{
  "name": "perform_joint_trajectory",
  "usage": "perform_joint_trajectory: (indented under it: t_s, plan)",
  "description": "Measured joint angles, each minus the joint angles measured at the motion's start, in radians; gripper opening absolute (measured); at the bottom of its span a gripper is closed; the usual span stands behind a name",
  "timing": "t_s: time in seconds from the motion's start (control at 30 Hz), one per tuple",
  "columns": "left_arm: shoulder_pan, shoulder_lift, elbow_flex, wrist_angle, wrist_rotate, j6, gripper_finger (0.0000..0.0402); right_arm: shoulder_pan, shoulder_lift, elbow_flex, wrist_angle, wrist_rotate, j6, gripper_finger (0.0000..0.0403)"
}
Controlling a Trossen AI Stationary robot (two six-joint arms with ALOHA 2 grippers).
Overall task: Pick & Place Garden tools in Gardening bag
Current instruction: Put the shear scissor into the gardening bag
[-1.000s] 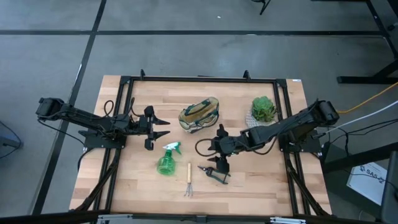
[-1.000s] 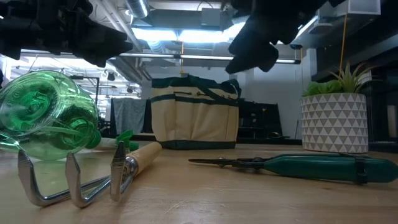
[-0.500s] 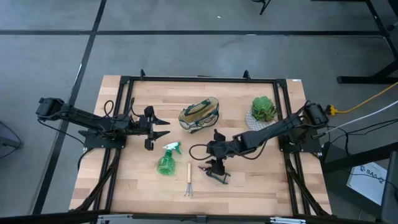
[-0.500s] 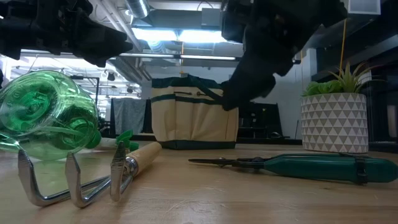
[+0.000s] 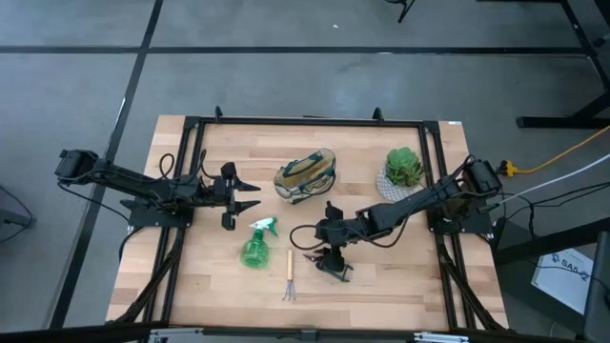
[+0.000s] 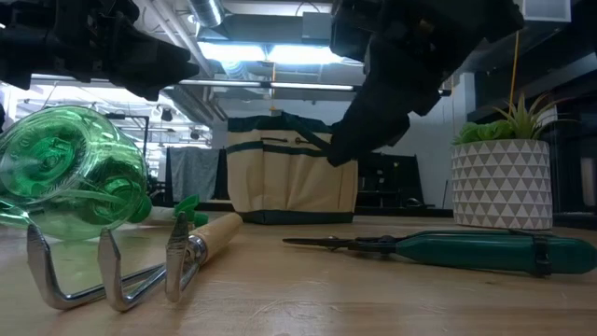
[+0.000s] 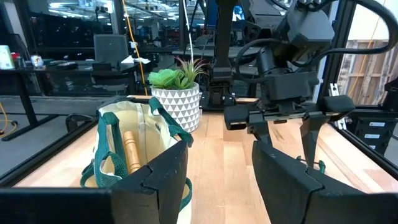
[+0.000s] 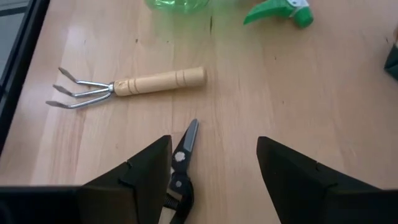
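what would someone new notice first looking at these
Probably the right gripper, jaws open, low over the pruning shears near the table's front middle. Next, the green spray bottle lying on its side, with the small rake beside it. Behind them the gardening bag stands with a wooden handle already showing inside, and the left gripper waits open to its left.

Worktop: pale wood planks, ringed by black metal frame
Floor: grey, crossed by dark seam lines; yellow cable trailing at one side
Ceiling: exposed pipes and ducting, bright strip lights
Room behind: dark desks with monitor, glass partitions, wooden panelling at one edge
Potted plant: white pot with triangle pattern, on worktop
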Motion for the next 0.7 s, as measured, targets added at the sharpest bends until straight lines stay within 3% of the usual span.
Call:
perform_joint_trajectory:
  t_s: [0.7]
  plan:
    - [0.0, 0.0, 0.0, 0.0, 0.0, 0.0, 0.0176, 0.104, 0.0, 0.0, -0.004, 0.003, 0.003, 0.0238]
